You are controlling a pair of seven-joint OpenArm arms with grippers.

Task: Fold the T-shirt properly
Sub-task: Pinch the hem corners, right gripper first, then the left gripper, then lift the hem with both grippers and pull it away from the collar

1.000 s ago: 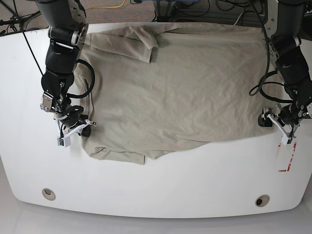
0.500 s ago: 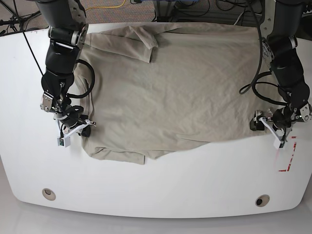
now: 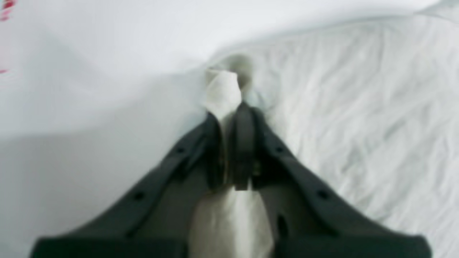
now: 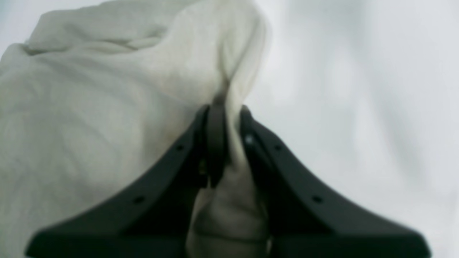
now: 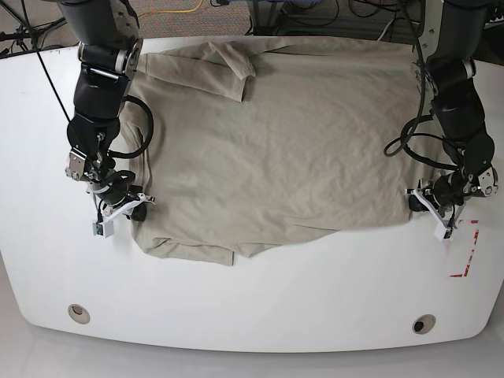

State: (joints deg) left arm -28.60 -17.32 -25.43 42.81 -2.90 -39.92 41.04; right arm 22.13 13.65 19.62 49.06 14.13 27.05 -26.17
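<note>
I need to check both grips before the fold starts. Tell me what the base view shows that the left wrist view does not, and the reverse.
Only the base view shows the whole T-shirt spread on the white table, the right gripper at its opposite edge, and both arms.

Only the left wrist view shows the left gripper jaws closed on a bunched fold of cloth, with fabric running back between the fingers.

Both show the left gripper at the shirt's edge beside bare table, with red marks nearby.

The T-shirt [image 5: 283,142] — plain khaki-beige, softly wrinkled — lies spread flat across the white surface [image 5: 260,299], one short sleeve folded over near the far edge, its near hem uneven — two edges pinched up.
</note>
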